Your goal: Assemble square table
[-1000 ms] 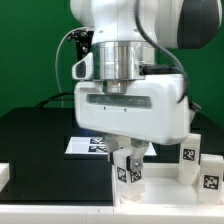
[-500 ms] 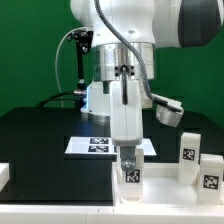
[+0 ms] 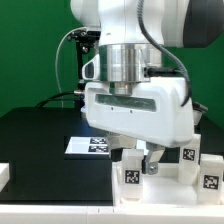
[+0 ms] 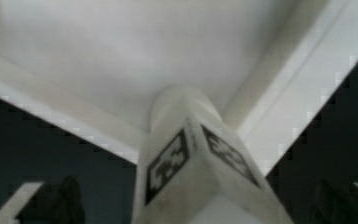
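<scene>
Gripper low over the front of the table, fingers spread to either side of an upright tagged leg and, judging from the wrist view, not pinching it. Leg standing on the square top, near the raised rim, roughly at 6 o'clock from the marker board in the exterior view. Two more tagged legs parked at about 3 o'clock from the gripper, well apart from the first. Main hazard: clipping the leg on any sideways or twisting move and tipping or unseating it. Likely cause: too little clearance between pads and leg. Second hazard: brushing the spare legs with the wide hand body. Seating of the leg in its hole impossible to judge.
</scene>
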You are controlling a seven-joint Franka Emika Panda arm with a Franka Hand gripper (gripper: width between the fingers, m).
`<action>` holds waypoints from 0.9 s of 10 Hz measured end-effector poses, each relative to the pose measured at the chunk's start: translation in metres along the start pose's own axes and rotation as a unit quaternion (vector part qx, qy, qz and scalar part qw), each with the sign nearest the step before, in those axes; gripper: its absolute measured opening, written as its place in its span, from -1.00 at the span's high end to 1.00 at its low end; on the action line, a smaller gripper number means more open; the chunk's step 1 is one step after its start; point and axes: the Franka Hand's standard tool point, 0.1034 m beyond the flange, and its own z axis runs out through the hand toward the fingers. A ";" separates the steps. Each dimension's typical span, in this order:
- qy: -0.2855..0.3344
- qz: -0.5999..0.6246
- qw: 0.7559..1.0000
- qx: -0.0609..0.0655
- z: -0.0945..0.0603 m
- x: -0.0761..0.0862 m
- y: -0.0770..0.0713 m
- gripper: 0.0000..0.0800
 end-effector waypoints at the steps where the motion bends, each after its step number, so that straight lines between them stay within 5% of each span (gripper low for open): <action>1: 0.000 -0.042 0.999 0.000 0.000 0.000 0.000 -0.61; 5: 0.031 -0.292 0.956 -0.009 -0.005 -0.004 -0.015 -0.62; 7: 0.031 -0.267 0.963 -0.009 -0.005 -0.003 -0.013 -0.62; 8: 0.031 -0.267 0.963 -0.009 -0.004 -0.003 -0.013 -0.38; 9: 0.031 -0.232 0.972 -0.008 -0.004 -0.003 -0.013 -0.38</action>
